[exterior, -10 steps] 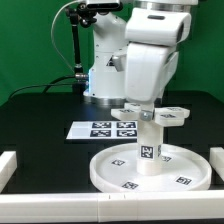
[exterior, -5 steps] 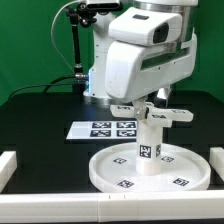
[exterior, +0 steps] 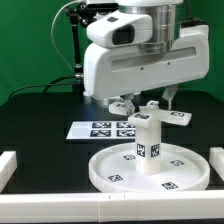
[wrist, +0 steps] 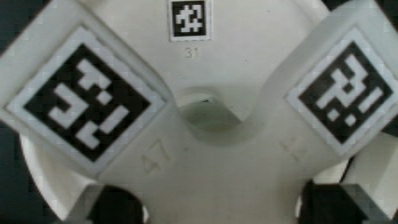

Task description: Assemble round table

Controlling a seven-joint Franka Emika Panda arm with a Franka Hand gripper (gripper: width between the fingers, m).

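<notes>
The large rimmed round disc (exterior: 100, 172) lies flat on the black table near the front. The short thick cylinder leg (exterior: 148, 148) stands upright at its centre. The cross-shaped foot (exterior: 176, 117) sits on top of the leg, its tagged arms sticking out sideways. My gripper (exterior: 150, 104) comes straight down onto the foot, and the fingers show below the big white hand. In the wrist view the foot (wrist: 205, 110) fills the picture with tagged arms. My gripper (wrist: 217, 205) is shut on it, a dark finger (wrist: 111, 205) on each side.
The marker board (exterior: 105, 129) lies flat behind the disc. White bars edge the workspace at the exterior view's left (exterior: 8, 165) and right (exterior: 216, 160). The arm's base (exterior: 95, 80) and a dark stand are at the back.
My hand has turned about its vertical axis over the leg, its broad side now facing the camera. The foot's arms have turned with it. Disc and leg have turned too.
</notes>
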